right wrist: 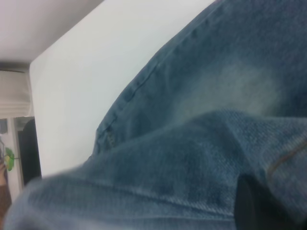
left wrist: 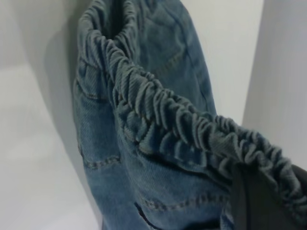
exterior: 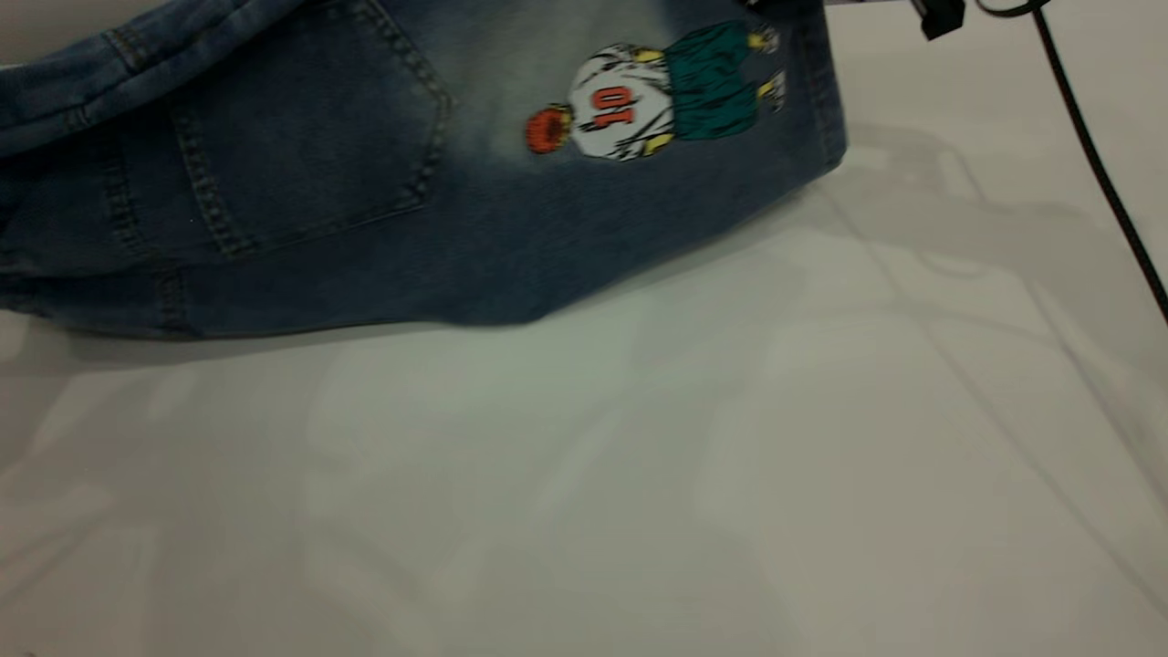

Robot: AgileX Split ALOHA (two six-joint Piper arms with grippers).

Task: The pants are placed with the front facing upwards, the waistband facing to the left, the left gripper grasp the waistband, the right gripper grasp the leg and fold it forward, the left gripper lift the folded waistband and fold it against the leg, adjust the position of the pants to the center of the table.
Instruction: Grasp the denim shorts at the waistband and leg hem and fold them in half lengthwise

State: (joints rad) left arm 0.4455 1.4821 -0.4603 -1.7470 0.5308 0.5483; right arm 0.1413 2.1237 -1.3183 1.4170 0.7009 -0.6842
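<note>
Pants lie at bench far edge. Left pincer pinches gathered waistband, raised off the bench. Right pincer pinches leg cloth, lifted above the bench.

The place looks like a robot test bench in an indoor lab or workroom, though little of the room shows. A large plain white table fills the exterior view, bare but for denim pants, and a black cable trails across it beside a black piece of the rig. Beyond the table edge, away from the right gripper, stand a white wall, a pale boxy fixture and something green.
</note>
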